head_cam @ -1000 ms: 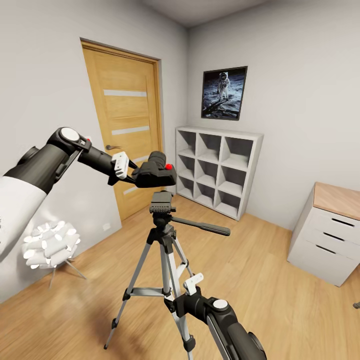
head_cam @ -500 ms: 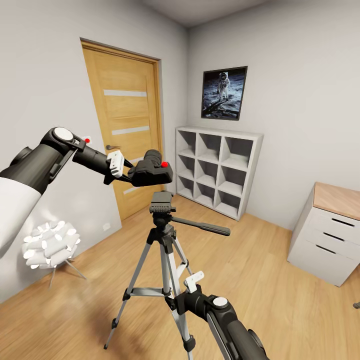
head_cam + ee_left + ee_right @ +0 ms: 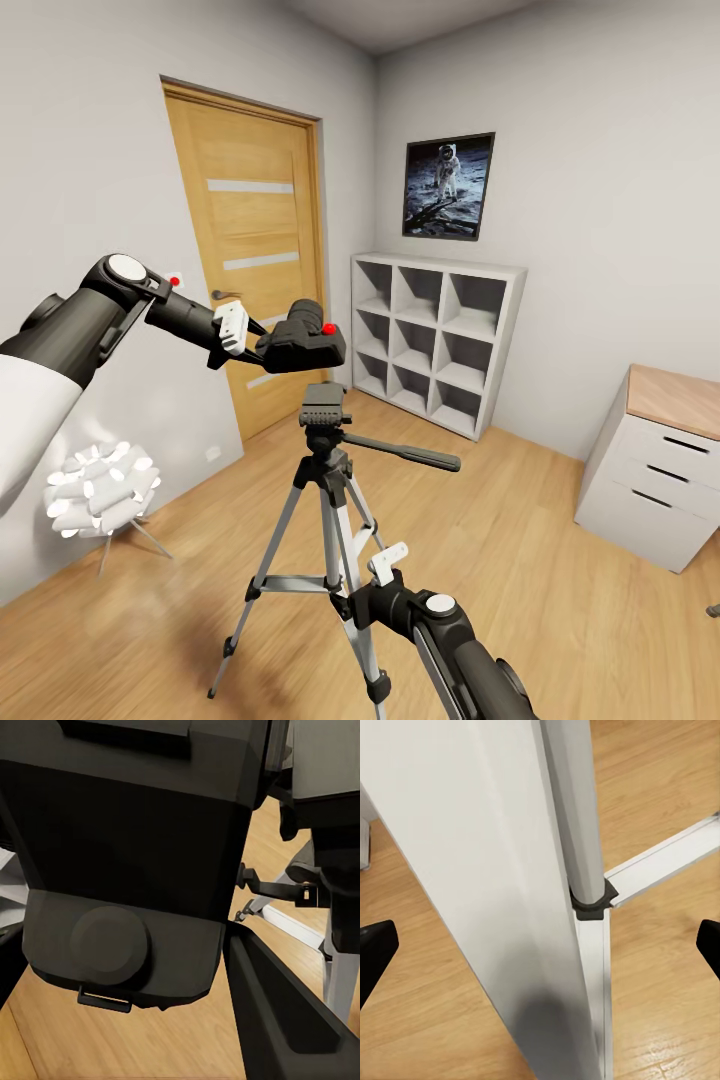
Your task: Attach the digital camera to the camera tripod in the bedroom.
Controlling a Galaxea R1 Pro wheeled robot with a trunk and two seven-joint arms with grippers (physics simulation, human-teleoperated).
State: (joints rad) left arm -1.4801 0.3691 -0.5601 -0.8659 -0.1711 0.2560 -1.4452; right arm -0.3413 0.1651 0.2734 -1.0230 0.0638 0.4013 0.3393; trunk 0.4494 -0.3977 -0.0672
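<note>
Bedroom scene, with the camera tripod (image 3: 335, 510) standing on the plank floor in front of the oak door (image 3: 255, 260) and the white cube shelves (image 3: 435, 340). The left gripper (image 3: 258, 345) is pinching the digital camera (image 3: 300, 343) from its side, holding it in the air just above the tripod's black head (image 3: 324, 405) and a little toward the door, not touching it. Low down, the right gripper (image 3: 372, 585) sits at the tripod's legs; in its wrist view the dark fingertips (image 3: 375, 952) stand spread wide on either side of a silver leg (image 3: 585, 870), apart from it.

The risk I see is in the descent. The camera looks offset from the head, so lowering straight down could land its base on the plate's edge and leave it tipped or unattached. A hard push could also rock the light tripod, since nothing is clamping it. The long pan handle (image 3: 405, 455) juts out toward the drawer chest (image 3: 655, 465) and could be knocked by an arm.
</note>
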